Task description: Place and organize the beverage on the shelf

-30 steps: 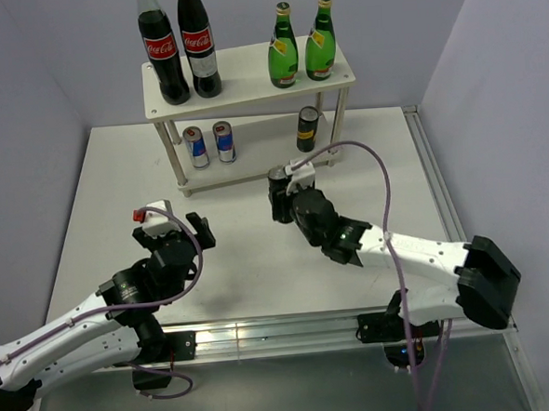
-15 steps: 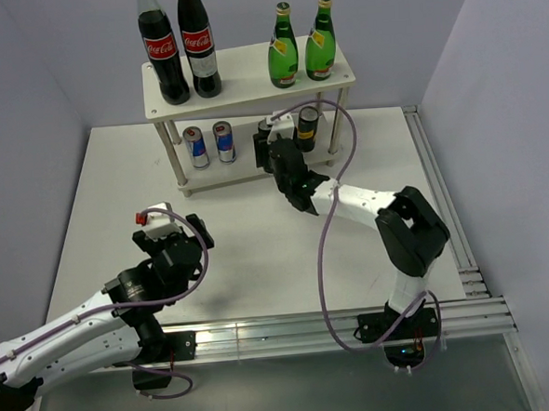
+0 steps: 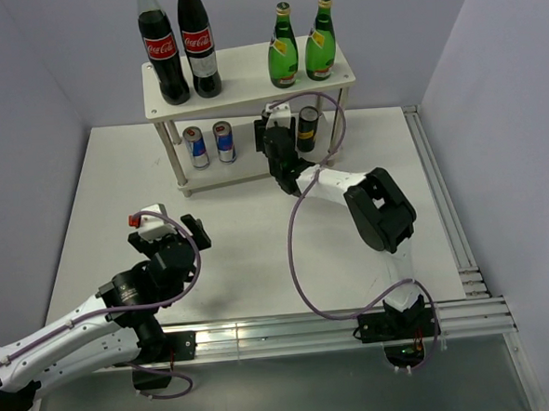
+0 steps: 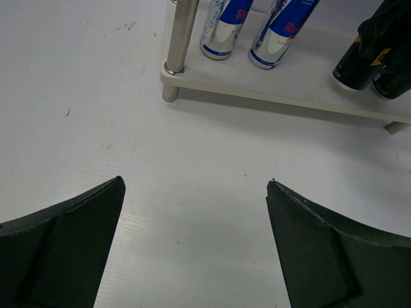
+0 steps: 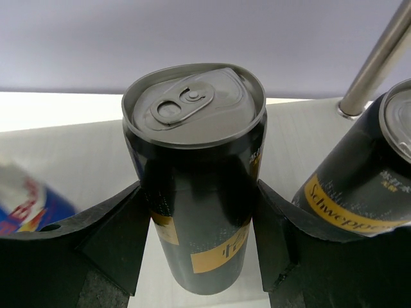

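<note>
Moved: right arm (image 3: 348,184) has reached across the desk (image 3: 243,221) to the shelf (image 3: 248,69), lower tier.
Right end effector (image 5: 198,189): clamped around dark can (image 5: 192,122), beside second dark can (image 5: 359,186).
Left end effector (image 4: 194,186): wide apart, empty, over desk.

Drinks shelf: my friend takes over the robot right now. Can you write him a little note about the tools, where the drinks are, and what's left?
Left tool: open, empty, in front of the shelf.
Right tool: shut on a dark can, at the lower board beside the Schweppes can.
Done: two green bottles stand on the top board; two blue-and-silver cans stand on the lower board.
Left: probably let go of the dark can once it stands on the board, then pull the arm back.
</note>
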Controlling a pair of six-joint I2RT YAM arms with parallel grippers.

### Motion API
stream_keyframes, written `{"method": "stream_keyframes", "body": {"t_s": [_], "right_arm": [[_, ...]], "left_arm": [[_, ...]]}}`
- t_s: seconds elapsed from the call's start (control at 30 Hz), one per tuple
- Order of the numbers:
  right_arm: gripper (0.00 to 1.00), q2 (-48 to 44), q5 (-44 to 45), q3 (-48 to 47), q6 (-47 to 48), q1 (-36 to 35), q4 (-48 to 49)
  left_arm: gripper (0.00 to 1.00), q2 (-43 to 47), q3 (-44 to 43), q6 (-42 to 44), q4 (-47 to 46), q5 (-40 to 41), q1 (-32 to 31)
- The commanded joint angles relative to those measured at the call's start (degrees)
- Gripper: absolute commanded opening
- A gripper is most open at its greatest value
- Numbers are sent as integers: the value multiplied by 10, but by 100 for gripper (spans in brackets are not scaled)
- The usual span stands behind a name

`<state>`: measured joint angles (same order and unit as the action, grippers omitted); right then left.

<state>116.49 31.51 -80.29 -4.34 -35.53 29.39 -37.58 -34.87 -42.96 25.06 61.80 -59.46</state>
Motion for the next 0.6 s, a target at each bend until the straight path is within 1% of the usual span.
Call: {"method": "stream_keyframes", "body": {"t_s": [0.0,0.33,0.47,0.57], "right_arm": [[0,7,48,-59,15,12,95],[0,34,61,-54,28,29,139],[0,33,54,-61,28,29,128],[0,40,57,-81,26,29,95]], "left_arm": [[99,4,4,-4,-6,10,-3],[99,4,4,-5,-6,12,-5],[99,4,3,-7,-5,13,-5],[99,7,3,-6,-4,12,-5]]}}
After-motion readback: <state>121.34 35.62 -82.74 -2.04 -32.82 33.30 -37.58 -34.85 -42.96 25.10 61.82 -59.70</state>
